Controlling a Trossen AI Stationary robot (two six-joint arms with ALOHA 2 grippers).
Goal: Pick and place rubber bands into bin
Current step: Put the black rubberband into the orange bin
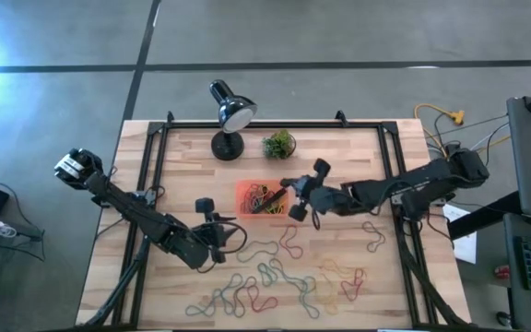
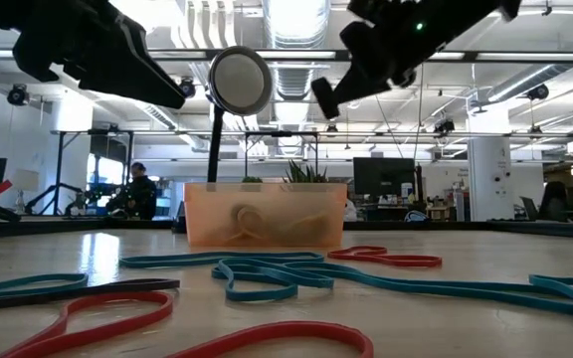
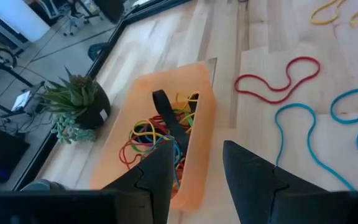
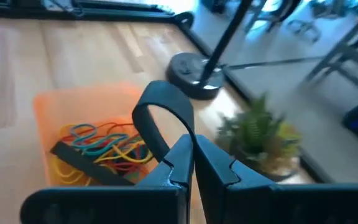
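The orange bin [image 1: 247, 190] sits mid-table and holds a tangle of coloured rubber bands [image 4: 101, 146] plus a wide black one [image 3: 166, 118]. Many more bands [image 1: 275, 277] lie loose on the wood nearer the table's front edge; red and teal ones [image 2: 267, 278] show in the low view. My right gripper [image 1: 284, 195] hovers over the bin's right end, shut on a black band [image 4: 160, 102]. My left gripper [image 1: 218, 219] is open [image 3: 197, 168], just left of the bin [image 3: 197, 93] and empty. My right gripper [image 4: 193, 146] pinches a wide black rubber band between its two fingers. It holds the band at one end of the loop [image 4: 185, 124]. The rest of the loop arches out past the fingertips, lifted clear above the bin [image 4: 42, 106].
A black desk lamp [image 1: 229, 115] and a small potted plant [image 1: 279, 143] stand behind the bin near the far edge. Black frame rails run along the table's sides. Cables [image 1: 441, 120] hang off the right side. A person [image 2: 139, 189] sits far back in the room.
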